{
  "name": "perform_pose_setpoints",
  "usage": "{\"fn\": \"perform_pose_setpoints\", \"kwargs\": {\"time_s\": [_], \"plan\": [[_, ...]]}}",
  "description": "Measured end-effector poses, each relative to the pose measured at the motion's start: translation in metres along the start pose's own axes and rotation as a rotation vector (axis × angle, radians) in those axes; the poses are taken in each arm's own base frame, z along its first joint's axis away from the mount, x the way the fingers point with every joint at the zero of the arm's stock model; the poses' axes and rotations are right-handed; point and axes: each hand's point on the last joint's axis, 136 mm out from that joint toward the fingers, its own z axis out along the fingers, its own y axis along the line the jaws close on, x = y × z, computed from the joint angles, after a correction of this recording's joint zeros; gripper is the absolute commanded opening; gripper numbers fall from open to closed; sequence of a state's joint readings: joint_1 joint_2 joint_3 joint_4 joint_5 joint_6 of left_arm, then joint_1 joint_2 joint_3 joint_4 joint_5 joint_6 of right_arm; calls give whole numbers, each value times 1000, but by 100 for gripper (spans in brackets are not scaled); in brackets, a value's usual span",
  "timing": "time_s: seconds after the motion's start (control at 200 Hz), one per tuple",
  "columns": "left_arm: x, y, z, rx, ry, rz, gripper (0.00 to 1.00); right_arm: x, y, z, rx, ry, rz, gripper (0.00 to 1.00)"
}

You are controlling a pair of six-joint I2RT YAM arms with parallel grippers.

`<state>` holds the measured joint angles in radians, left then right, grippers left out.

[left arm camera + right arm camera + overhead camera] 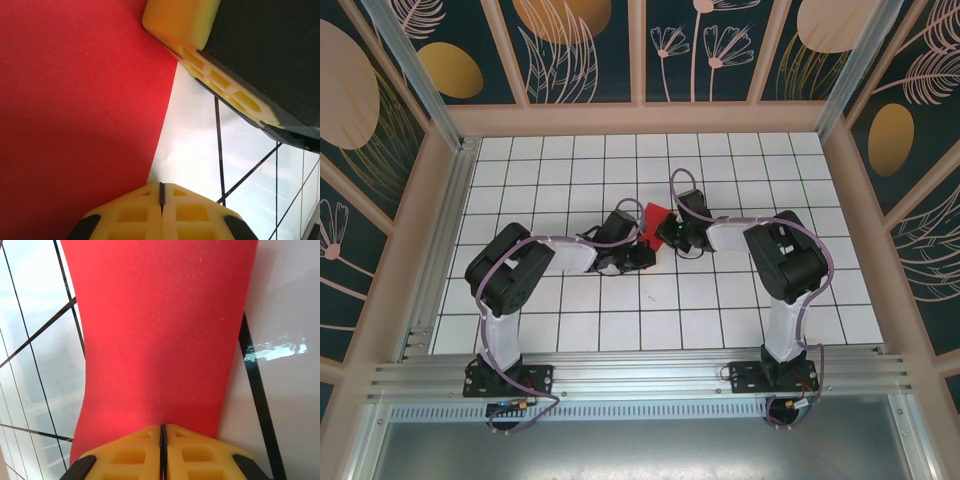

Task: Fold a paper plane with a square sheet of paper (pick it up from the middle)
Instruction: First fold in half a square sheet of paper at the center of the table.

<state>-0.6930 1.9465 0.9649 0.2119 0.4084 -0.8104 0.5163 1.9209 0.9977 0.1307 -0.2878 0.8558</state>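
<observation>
Two black arms reach in from the near edge and meet at the middle of the white gridded table (570, 320), seen from above. Between their tips lies the square sheet of paper (656, 215), thin, bright red and already a smaller creased shape. The left gripper (645, 256) sits at its near-left side and the right gripper (669, 238) at its right.

From the left wrist, the red paper (75, 100) fills the left half, its straight edge running down to the left arm's yellow fingers (135, 215). They are pressed tight together. Whether they catch that edge or merely rest on it, I cannot tell. A yellow finger of the other arm (185, 25) sits on the sheet's far edge.

From the right wrist, the sheet (160, 330) runs straight in under the right arm's yellow fingers (195, 455), also squeezed together. It seems to pass beneath the tips, not between them. My guess is both tips are pinning the paper flat so a fold can be pressed without it sliding.
</observation>
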Motion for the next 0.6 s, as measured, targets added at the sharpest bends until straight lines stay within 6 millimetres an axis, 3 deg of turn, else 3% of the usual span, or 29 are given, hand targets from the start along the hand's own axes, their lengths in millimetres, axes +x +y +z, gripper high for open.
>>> {"fn": "perform_pose_setpoints", "kwargs": {"time_s": [0.26, 0.47, 0.601], "plan": [[0, -4, -8, 1, -10, -26, 13, 4, 1, -1, 5, 30, -39, 12], [-22, -15, -16, -20, -76, -19, 12, 7, 2, -1, -4, 44, -38, 12], [-20, -9, -10, -33, -64, -29, 11, 10, 2, -1, -10, 56, -37, 12]]}}
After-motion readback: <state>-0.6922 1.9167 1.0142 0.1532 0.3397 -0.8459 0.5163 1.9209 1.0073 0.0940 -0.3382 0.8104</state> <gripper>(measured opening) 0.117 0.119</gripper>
